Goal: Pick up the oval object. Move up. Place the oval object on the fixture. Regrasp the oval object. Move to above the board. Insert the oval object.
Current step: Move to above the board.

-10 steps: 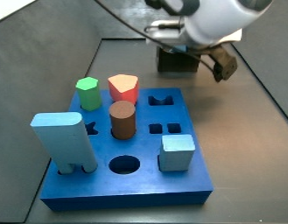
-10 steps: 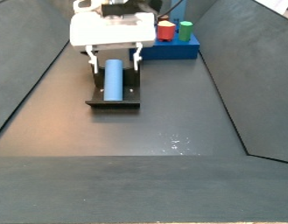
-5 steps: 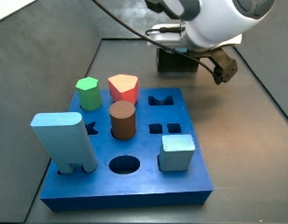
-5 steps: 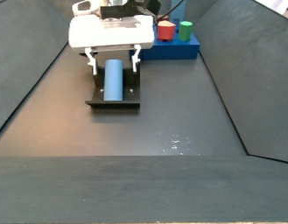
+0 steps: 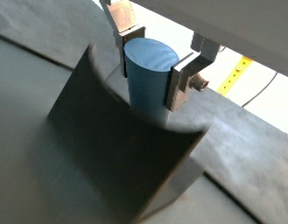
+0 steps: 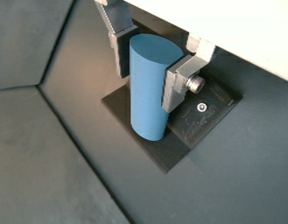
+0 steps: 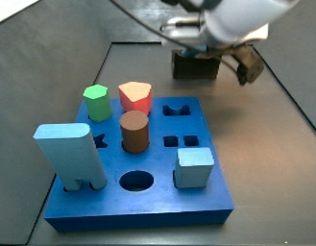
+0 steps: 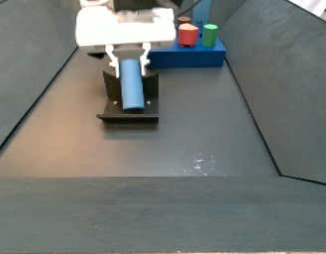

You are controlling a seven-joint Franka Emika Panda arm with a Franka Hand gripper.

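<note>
The oval object (image 8: 130,87), a slim slate-blue peg, is held tilted in the dark fixture (image 8: 128,117) on the floor in front of the board (image 8: 192,56). My gripper (image 8: 130,62) hangs over the peg's top end. In both wrist views the gripper (image 5: 150,74) (image 6: 149,75) has its silver fingers (image 6: 178,83) pressed on either side of the oval object (image 6: 147,101), shut on it. The peg is just lifting out of the fixture's notch (image 5: 116,144). In a side view the board (image 7: 147,202) is near and the gripper (image 7: 232,63) is behind it.
On the board stand a green peg (image 7: 96,100), a red peg (image 7: 134,96), a brown cylinder (image 7: 133,132), a bulky light-blue block (image 7: 66,154) and a grey-blue cube (image 7: 194,168). A round hole (image 7: 137,180) is open. Sloped dark walls (image 8: 33,89) flank the floor.
The fingers stood wide apart on both sides of the peg; now they have closed onto its top end. The peg has risen a little and tilted; the fixture has not shifted.
</note>
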